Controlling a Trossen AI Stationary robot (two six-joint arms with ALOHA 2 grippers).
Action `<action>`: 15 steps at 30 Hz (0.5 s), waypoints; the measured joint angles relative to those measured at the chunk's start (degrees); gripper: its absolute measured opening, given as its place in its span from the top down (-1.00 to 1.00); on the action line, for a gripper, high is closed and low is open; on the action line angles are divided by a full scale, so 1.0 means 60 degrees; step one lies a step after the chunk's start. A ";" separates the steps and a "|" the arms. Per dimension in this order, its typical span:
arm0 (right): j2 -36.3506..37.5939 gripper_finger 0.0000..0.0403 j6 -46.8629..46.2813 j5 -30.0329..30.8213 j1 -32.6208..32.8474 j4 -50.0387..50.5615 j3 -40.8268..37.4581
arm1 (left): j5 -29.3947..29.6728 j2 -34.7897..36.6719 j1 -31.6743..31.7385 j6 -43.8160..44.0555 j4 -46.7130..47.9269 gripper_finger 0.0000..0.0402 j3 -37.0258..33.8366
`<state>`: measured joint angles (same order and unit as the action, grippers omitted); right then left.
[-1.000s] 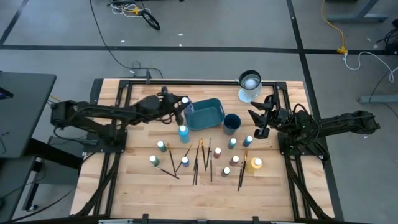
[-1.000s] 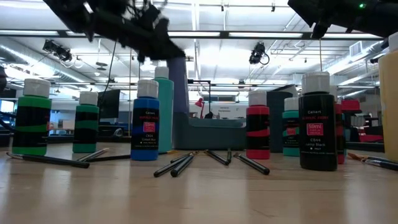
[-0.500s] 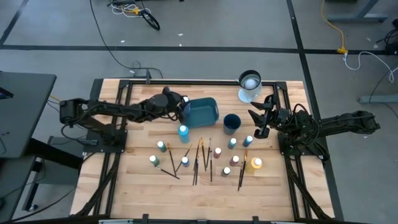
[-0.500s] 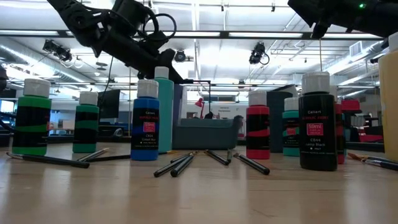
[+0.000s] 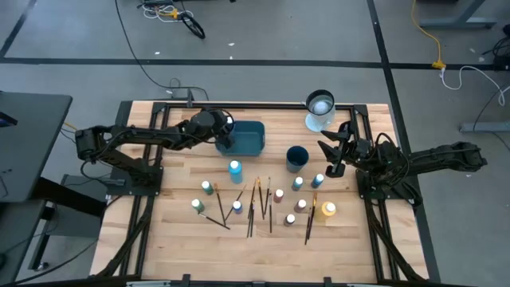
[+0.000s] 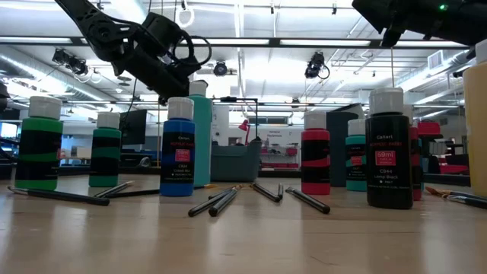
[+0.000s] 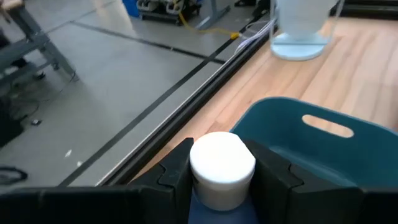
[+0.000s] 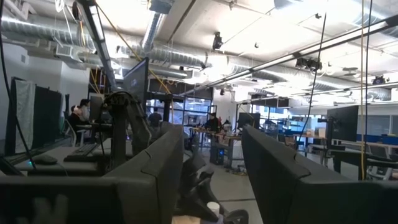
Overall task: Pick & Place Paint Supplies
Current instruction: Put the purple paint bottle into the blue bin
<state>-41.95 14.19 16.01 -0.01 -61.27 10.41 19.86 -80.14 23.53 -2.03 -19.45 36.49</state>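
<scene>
Over the far left of the table, we see the left gripper [image 7: 221,171] clamped on a white-capped bottle [image 7: 222,167] beside the teal tray [image 5: 249,139]; released off-centre, it may catch the rim and tip. Right gripper [image 5: 333,151] hangs empty, fingers apart.

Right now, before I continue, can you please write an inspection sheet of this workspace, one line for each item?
Surface: pale wooden slatted table in a black frame.
Job's things: small paint bottles and thin dark-handled brushes scattered on the near half; one white-capped bottle is held.
Clutter: teal rectangular plastic tray, dark blue cup, clear glass jar.
Grippers: left gripper by the tray's edge, jaws closed on the white-capped bottle; right gripper waits open beside the cup.
Cables: black and yellow cables on the floor.
Surroundings: grey floor, open workshop.
</scene>
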 joint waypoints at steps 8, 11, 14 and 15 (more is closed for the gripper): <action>-0.0009 0.18 -0.0303 0.0000 0.0000 0.0098 -0.0003 | 0.0118 0.0022 0.0236 0.1398 0.0210 0.36 0.0018; -0.0021 0.18 -0.0323 -0.0004 0.0000 0.0105 -0.0003 | 0.0362 0.0022 0.0233 0.1562 0.0268 0.32 0.0018; -0.0029 0.18 -0.0323 -0.0004 0.0000 0.0105 -0.0003 | 0.0695 0.0022 0.0219 0.1559 0.0345 0.23 0.0011; -0.0029 0.18 -0.0323 -0.0004 0.0000 0.0102 -0.0003 | 0.0828 0.0022 0.0212 0.1560 0.0348 0.20 0.0011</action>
<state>-42.13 12.25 15.99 -0.01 -60.66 10.39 24.82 -80.01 24.81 7.32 -17.36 36.56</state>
